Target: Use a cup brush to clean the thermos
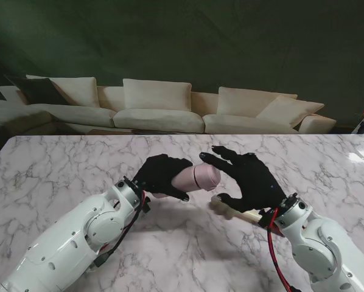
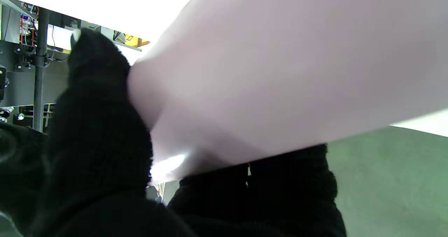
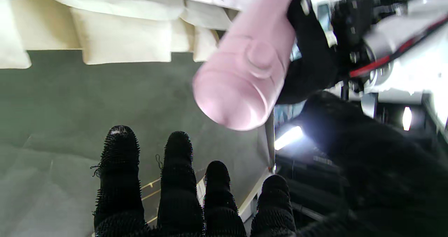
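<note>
- White-shelled arms rise from the two near corners of the grey-veined white marble table, each ending in a black knitted glove.
- Nearest of the task's things, a pale cream cup brush lies on the marble at about five o'clock from the table's middle, mostly hidden under the right hand; only a light stub and a bit of handle show, and I cannot tell if the hand touches it.
- The right hand hovers over that brush with its fingers spread apart and stretched toward ten o'clock, holding nothing; its fingertips are just beside the thermos's free end.
- The pale pink cylindrical thermos is lifted off the table near its centre, lying nearly level, its rounded end pointing to three o'clock. In the right wrist view that end shows a round button on the side.
- The left hand is clamped around the thermos's other end, fingers wrapped over the pink body.
- Farthest, at twelve o'clock beyond the table, stands a long cream fabric sofa against a dark green backdrop.
</note>
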Robot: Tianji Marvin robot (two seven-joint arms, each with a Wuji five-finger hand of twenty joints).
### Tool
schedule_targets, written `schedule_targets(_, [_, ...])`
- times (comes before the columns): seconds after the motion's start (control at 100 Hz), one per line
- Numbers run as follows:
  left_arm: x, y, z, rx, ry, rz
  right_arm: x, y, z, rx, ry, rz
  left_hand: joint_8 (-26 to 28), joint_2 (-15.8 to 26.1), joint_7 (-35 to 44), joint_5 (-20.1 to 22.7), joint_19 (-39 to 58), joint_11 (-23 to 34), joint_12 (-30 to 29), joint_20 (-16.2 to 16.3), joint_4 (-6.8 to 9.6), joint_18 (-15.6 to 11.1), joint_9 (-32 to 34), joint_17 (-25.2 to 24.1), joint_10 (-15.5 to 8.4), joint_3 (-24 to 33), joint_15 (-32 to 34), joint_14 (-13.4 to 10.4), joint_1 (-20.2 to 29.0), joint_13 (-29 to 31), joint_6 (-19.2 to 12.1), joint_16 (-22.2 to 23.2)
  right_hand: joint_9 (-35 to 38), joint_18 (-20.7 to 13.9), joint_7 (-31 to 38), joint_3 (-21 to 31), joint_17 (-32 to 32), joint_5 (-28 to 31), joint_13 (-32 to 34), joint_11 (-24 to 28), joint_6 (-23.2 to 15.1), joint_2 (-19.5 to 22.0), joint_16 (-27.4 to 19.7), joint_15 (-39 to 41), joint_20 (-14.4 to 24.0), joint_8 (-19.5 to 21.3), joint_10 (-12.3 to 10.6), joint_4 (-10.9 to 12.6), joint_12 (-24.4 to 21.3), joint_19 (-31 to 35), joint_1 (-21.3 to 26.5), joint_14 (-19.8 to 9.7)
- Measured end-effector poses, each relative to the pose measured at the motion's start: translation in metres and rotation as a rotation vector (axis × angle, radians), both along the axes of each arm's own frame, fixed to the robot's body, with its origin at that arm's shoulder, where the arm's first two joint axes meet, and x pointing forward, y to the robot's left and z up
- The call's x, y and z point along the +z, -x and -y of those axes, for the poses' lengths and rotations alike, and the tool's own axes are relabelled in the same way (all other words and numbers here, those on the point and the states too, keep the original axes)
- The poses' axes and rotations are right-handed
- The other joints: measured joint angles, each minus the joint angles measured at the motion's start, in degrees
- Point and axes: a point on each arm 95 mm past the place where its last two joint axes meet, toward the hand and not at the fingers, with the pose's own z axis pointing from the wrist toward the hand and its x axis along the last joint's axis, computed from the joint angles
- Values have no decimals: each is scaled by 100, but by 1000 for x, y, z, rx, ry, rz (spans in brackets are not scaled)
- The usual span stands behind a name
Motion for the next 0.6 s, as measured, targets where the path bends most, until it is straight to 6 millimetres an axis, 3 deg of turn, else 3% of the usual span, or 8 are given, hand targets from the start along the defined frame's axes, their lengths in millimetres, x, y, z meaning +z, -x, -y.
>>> schedule_targets(0.11, [0,0,0,-3,1,1,-2,2,7,-43,147,37,0,0,0,0,0,0,0,0,0,0,0,0,0,0,0,0,0,0,0,0,0,-55,-61,480,9,2,2,-97,-80,-117,-1,-2,-36,-302,-19,0,-53,-23,281,-15])
schedule_targets(0.22, [0,0,1,-8,2,2,-4,-2,11,-73,126,6,0,0,0,0,0,0,0,0,0,0,0,0,0,0,0,0,0,0,0,0,0,-60,-65,542,-11,2,2,-177,-137,-117,-1,-2,-44,-380,30,-39,-70,-47,363,-26])
schedule_targets(0.3, [0,0,1,-9,4,1,-7,-6,10,-67,114,-49,0,0,0,0,0,0,0,1,0,0,0,-1,0,0,0,0,0,0,0,0,0,-60,100,187,-74,-9,2,-268,-341,-112,-1,-2,-46,631,81,-237,-116,-63,54,-32])
schedule_targets(0.35, [0,1,1,-9,4,1,-10,-9,9,-65,129,-51,0,0,0,0,1,0,0,0,0,0,0,-1,0,0,0,0,0,0,0,1,0,-60,377,-56,-85,-2,2,-292,-486,-111,-1,-2,-46,1025,70,-305,-118,-71,-28,-38])
schedule_targets(0.54, [0,1,1,-11,2,0,-13,-16,4,-54,159,-51,0,0,0,0,2,5,0,1,0,0,0,-2,0,0,4,0,0,0,0,15,0,-60,840,-582,-97,-130,3,-287,-559,-109,-2,-2,-46,1287,69,-391,-92,-72,-105,-46])
schedule_targets(0.6, [0,1,1,-13,1,0,-12,-17,3,-51,174,-53,-3,0,0,0,6,17,0,1,0,0,0,-2,0,0,32,0,0,0,-1,17,0,-60,843,-679,2,-141,228,97,-444,-109,93,164,8,1289,67,-391,60,31,-105,-61])
